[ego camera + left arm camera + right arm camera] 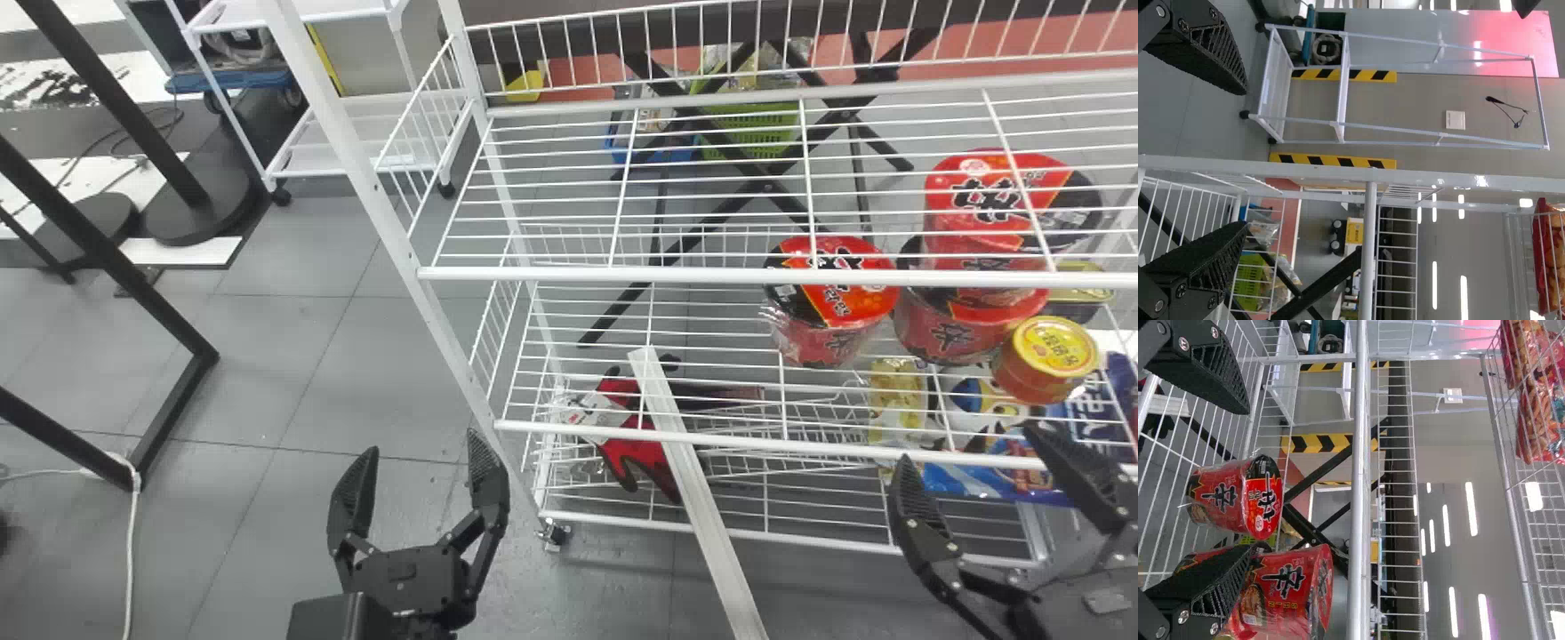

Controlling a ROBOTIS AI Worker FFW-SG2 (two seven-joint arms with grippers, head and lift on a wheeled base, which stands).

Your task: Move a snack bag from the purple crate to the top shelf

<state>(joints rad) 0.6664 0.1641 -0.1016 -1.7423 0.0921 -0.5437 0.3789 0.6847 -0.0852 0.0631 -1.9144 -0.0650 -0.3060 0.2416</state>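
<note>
Jaws on both arms stand apart, empty, before the wire rack (711,276); pushing the right jaws forward could topple the red noodle cups (1288,587).

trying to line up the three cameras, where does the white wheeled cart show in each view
Head view: the white cart is upper left, past the wire rack.
Left wrist view: the white cart is past the wire rack, beside yellow-black striping.
Right wrist view: the white cart, beyond the wire rack.
Shared landmark: the wire rack.
</note>
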